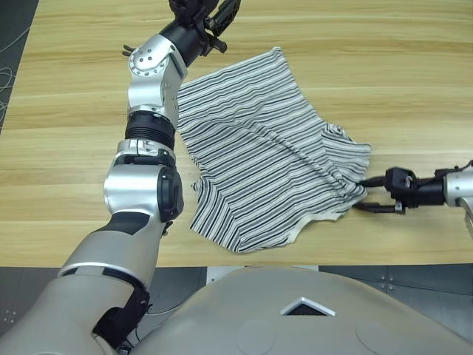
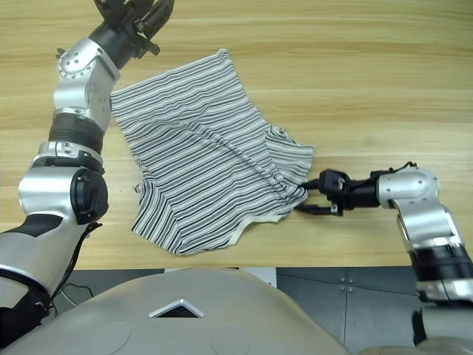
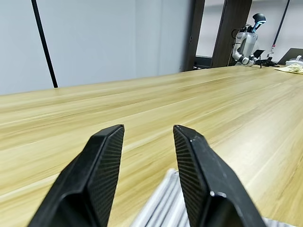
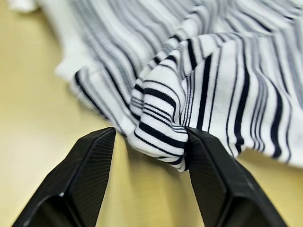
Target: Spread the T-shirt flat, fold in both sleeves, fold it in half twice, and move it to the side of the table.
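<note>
- The T-shirt [image 1: 259,148] is lying crumpled and not yet flat on the bench [image 1: 399,89], at the centre of the head views. Its near hem is sitting close to the bench's near edge, at lower centre of the frame.
- Its long axis is running on a diagonal, from lower centre-right up toward upper centre-left, so the garment is lying skewed to the bench edge.
- The right tool [image 2: 304,197] is sitting low at the garment's right-hand edge, in the lower right of the frame, and is pointing into the cloth.
- Its fingers are standing wide and straddling a bunched fold of striped fabric. In the right wrist view one finger is touching the fold and the other is standing just apart from it. Nothing is being clamped.
- Judgement: the cloth is lying directly ahead of the right tool and between its fingers, making this the nearer arm for a grasp. Closing there and drawing toward the right of the frame appears to be what spreading is calling for.
- The left tool [image 3: 147,130] is hanging near the garment's far edge, at the upper left of the frame. Its fingers are standing wide and holding nothing, with a strip of striped cloth showing just beneath them.
- Judgement: the tools are sitting at roughly opposite ends of the diagonal, which is favouring a two-ended stretch.
</note>
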Controlling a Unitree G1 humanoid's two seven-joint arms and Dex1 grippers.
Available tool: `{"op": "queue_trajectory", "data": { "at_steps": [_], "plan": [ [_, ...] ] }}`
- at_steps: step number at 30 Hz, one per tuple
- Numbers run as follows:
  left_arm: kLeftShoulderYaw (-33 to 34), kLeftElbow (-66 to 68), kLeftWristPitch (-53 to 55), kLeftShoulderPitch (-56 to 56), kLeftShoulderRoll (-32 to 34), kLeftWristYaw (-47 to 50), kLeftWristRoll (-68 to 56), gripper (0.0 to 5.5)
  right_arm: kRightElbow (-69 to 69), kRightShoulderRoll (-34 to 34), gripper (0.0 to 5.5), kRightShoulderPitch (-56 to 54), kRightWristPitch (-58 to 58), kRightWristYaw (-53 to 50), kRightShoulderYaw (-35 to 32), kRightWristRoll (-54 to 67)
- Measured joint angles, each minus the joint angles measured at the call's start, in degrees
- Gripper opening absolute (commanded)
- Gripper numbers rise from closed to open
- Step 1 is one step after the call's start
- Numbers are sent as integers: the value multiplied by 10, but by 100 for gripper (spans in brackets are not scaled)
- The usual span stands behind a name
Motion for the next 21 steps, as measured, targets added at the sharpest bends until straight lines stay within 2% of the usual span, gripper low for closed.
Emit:
{"op": "queue_trajectory", "data": {
  "at_steps": [5, 9, 13, 16, 19, 21],
  "plan": [
    [-6, -17, 3, 9, -2, 0, 0, 194, -170, 4, 259, 98, 76, -20, 41, 35],
    [-11, -21, 3, 20, -4, -1, 0, 194, -238, 61, 259, 69, 150, -98, 33, 73],
    [-11, -22, 3, 26, -4, 1, 0, 194, -222, 76, 259, -19, 205, -143, -21, 101],
    [-13, -22, 3, 30, -5, 1, 0, 194, -176, 31, 259, -50, 207, -73, -66, 136],
    [-14, -22, 3, 31, -7, 0, 0, 194, -150, 13, 259, -74, 236, 6, -115, 229],
    [-15, -21, 2, 31, -9, 0, 0, 194, -111, 36, 259, -139, 255, -33, -129, 244]
  ]
}}
